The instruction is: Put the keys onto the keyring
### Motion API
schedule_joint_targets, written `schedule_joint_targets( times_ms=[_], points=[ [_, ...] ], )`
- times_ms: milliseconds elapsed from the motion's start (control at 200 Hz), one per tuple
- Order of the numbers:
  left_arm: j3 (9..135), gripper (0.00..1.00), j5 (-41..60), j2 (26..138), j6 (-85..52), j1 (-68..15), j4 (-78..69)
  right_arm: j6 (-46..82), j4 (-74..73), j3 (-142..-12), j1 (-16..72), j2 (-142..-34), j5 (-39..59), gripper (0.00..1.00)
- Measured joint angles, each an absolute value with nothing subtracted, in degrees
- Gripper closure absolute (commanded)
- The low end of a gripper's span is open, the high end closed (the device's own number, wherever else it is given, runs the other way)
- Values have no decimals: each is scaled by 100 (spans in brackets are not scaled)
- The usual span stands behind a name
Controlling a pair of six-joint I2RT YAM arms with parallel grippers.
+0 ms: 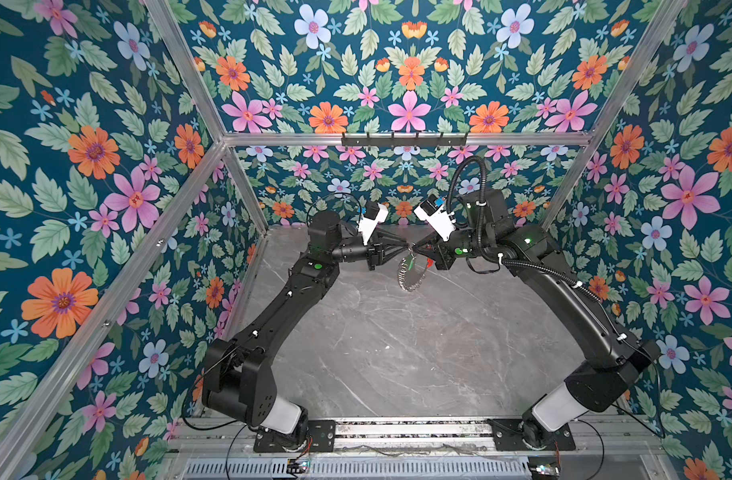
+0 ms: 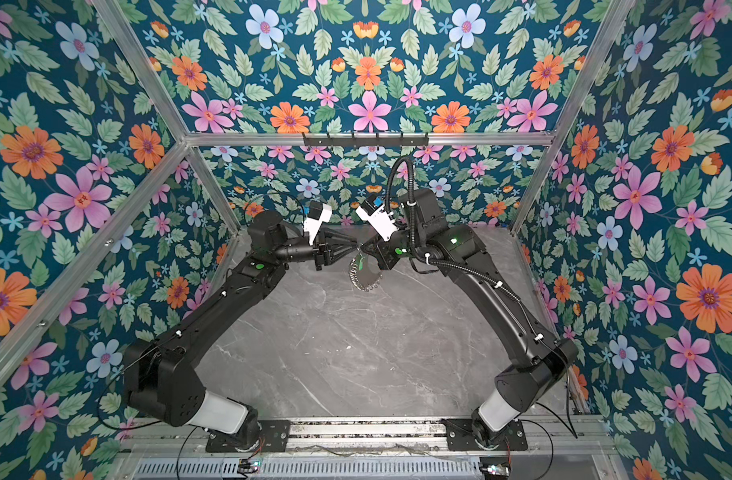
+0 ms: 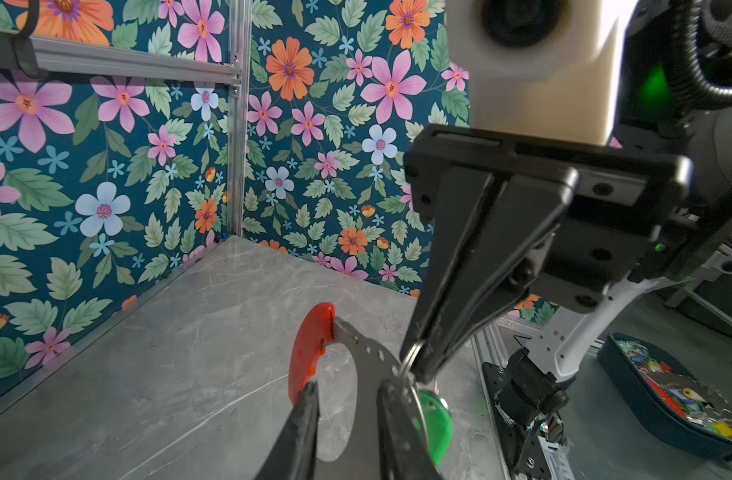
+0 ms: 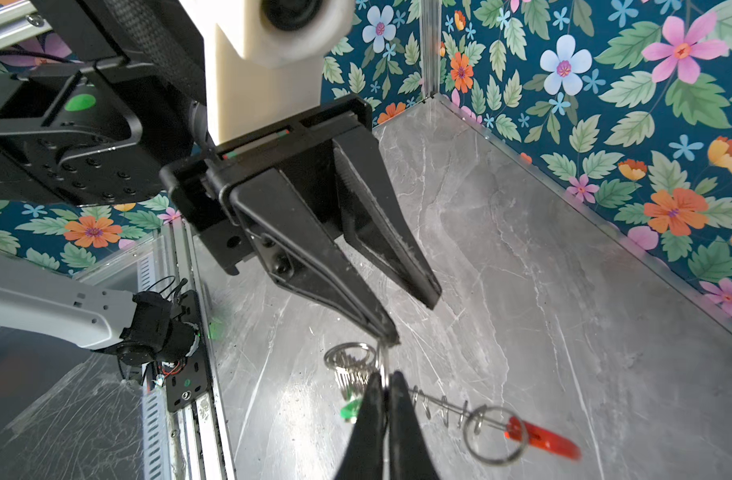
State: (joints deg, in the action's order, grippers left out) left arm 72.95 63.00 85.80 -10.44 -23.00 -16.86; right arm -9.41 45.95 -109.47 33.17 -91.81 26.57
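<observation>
The keyring (image 1: 410,276) (image 2: 365,277) hangs in the air above the back of the table, between my two grippers. In the left wrist view its grey hoop (image 3: 368,361) ends in a red curved segment (image 3: 310,349). My right gripper (image 3: 418,365) (image 4: 385,378) is shut on one small silver loop at the hoop's edge. My left gripper (image 3: 350,386) (image 4: 412,318) stands open, its fingers on either side of the grey hoop. The green-headed key (image 3: 433,419) (image 4: 350,411) hangs just below the pinched loop, partly hidden behind a left finger.
The grey marble table (image 1: 397,353) lies under the keyring, boxed in by floral walls and aluminium posts. A black hook rail (image 1: 404,139) runs along the back frame. A dark blue tray (image 3: 622,365) of assorted keys sits outside the enclosure.
</observation>
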Motion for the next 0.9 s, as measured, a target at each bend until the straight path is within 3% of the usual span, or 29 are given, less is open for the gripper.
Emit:
schedule_joint_targets(
  times_ms=[575,900],
  points=[
    [7216,65,6587,8493,-1463,-2296,-2145,-1024,4810,-11021,3321,-9260,2604,100],
    [7227,74,6600,8611,-1533,-2324,-2220,-1024,4882,-11222,3400,-9349,2582,100]
  ],
)
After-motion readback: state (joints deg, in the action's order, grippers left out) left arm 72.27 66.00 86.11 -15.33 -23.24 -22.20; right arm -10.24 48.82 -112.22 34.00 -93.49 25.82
